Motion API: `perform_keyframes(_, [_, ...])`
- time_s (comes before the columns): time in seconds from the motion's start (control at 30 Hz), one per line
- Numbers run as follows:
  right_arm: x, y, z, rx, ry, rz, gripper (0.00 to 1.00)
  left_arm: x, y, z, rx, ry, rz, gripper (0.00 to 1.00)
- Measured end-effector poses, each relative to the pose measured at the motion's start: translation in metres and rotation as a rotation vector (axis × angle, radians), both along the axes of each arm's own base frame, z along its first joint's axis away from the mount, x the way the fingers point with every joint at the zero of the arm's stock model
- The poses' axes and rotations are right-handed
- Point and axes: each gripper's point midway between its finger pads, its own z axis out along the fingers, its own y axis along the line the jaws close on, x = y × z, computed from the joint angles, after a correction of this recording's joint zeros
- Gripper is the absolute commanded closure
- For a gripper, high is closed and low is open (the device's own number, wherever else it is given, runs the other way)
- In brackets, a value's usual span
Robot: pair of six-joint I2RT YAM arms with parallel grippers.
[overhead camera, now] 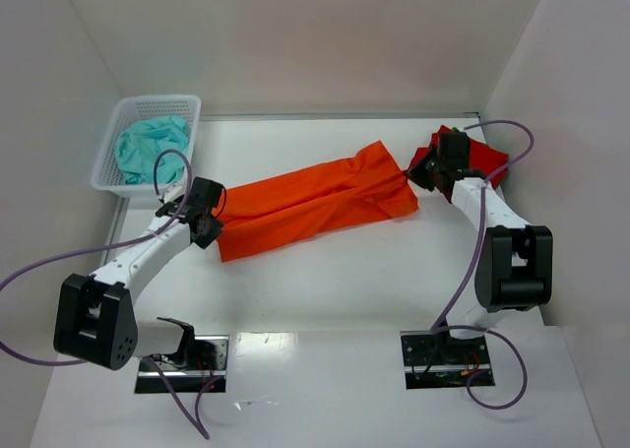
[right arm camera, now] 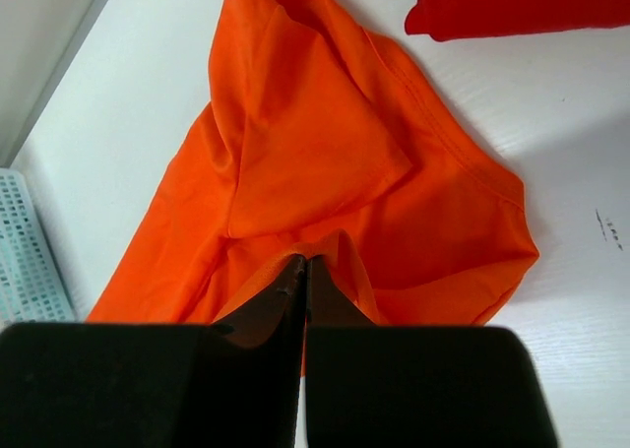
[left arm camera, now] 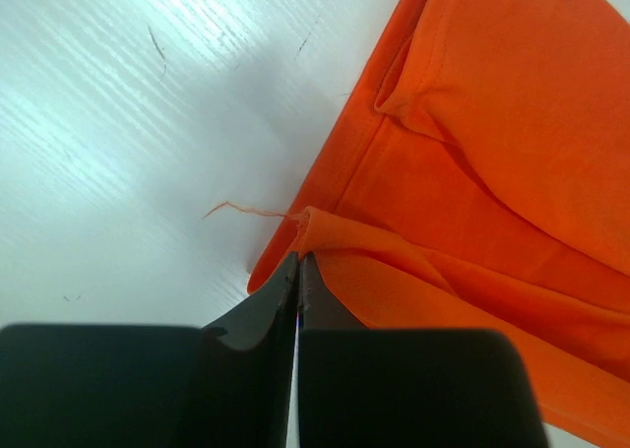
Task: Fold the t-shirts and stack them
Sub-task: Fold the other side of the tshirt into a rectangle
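left claw: fingers pressed together, nipping a hem corner of the orange shirt at the end nearest the basket; a loose thread trails from that corner.
right claw: also pinched tight, with a ridge of orange cloth bunched over its tips, at the shirt's end farthest from the basket.
orange shirt: on the bench, drawn out as a long band between the two claws. It starts just near-side of the basket and slants away from it to the right. It is already doubled lengthwise, with a sleeve or flap lying on top.
handling: soft, light and limp. It will sag and crease wherever it is not held, and it has no stiffness to keep a fold line by itself. A thin hem could slide out of a two-finger pinch if pulled hard.
where to hold: at hems and corners, where the seam gives some bulk, one claw at each end as now. A grip on the middle would only gather the cloth into a lump.
step, judged: mid-fold, with the band held taut, one long edge being carried over the shirt by both claws.
red shirt: a compact pile beyond the right claw, on the side away from the basket and just apart from the orange hem. It is likely the base of the stack.
basket: white mesh, holding a crumpled teal cloth, just behind the left claw.
risk: uneven pull could skew the fold.
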Motion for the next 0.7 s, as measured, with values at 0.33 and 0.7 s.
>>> perform_keyframes(0.33, [-0.024, -0.011, 0.046, -0.076, -0.085, -0.013, 1.00, -0.001, -0.005, 0.025, -0.028, -0.082, -0.052, 1.00])
perform_keyframes(0.7, [-0.068, -0.019, -0.009, -0.109, 0.093, -0.036, 1.00, -0.028, -0.006, 0.021, -0.068, -0.096, -0.074, 1.00])
